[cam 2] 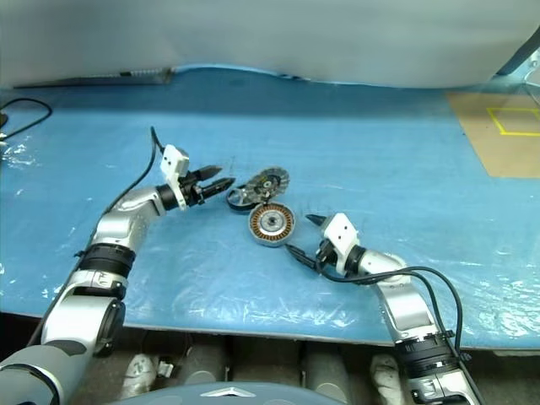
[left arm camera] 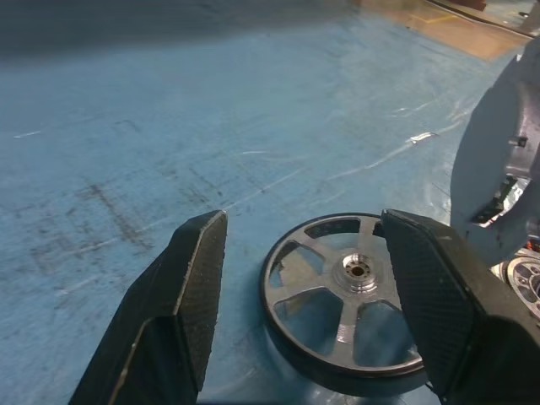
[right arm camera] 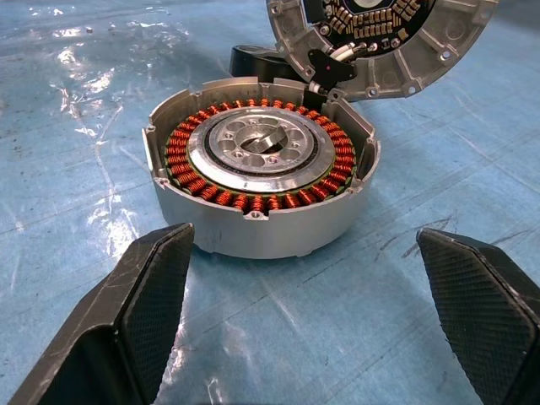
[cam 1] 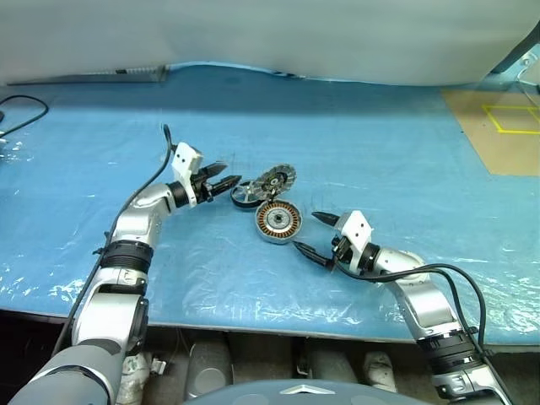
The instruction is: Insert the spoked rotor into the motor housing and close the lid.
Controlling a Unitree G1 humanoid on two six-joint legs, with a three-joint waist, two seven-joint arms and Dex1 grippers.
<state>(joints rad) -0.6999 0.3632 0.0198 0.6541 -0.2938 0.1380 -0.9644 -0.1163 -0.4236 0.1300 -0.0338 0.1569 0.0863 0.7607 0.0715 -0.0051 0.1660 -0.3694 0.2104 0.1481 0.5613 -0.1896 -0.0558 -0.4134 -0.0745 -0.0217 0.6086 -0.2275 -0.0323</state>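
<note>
The spoked rotor, a silver wheel with a dark rim, lies flat on the blue table. My left gripper is open just to its left, and in the left wrist view its fingers flank the rotor's near edge without closing on it. The motor housing, ringed with copper windings, sits right of the rotor. The lid stands tilted up behind the housing, apparently joined at its back edge. My right gripper is open and empty, just right of the housing.
A brown board with yellow tape lies at the far right. A black cable loops at the far left. The table's front edge runs close below both arms. A pale wall borders the back.
</note>
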